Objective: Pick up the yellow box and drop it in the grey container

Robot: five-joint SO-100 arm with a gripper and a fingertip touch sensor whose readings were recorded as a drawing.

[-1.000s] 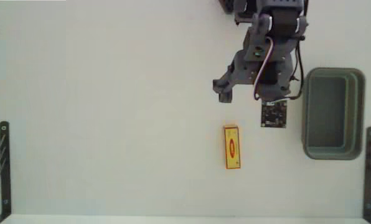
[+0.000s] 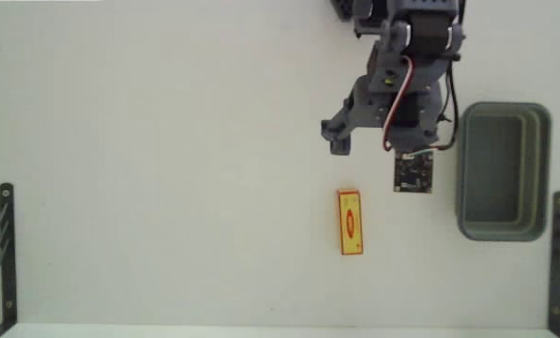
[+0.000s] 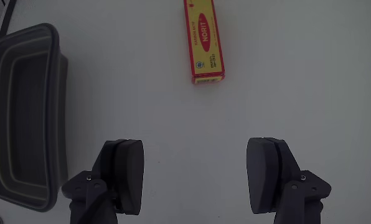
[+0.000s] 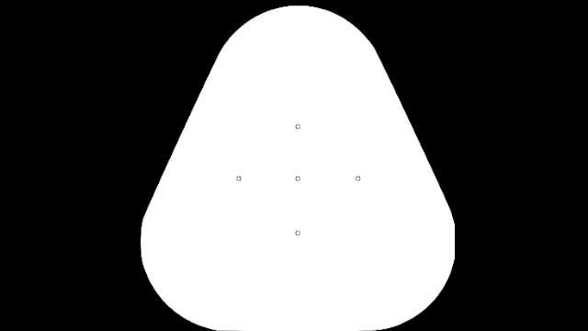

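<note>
Yellow box (image 3: 203,41) is laid flat, untouched, just beyond the gripper (image 3: 195,171), whose jaws are spread empty for approach; grey container (image 3: 23,112) is set beside.

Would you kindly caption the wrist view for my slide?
Open gripper above the table, yellow box ahead, grey container at left.

Gripper (image 3: 195,168) jaws spread wide, nothing between; arm (image 2: 407,70) reaching down from top.
</note>
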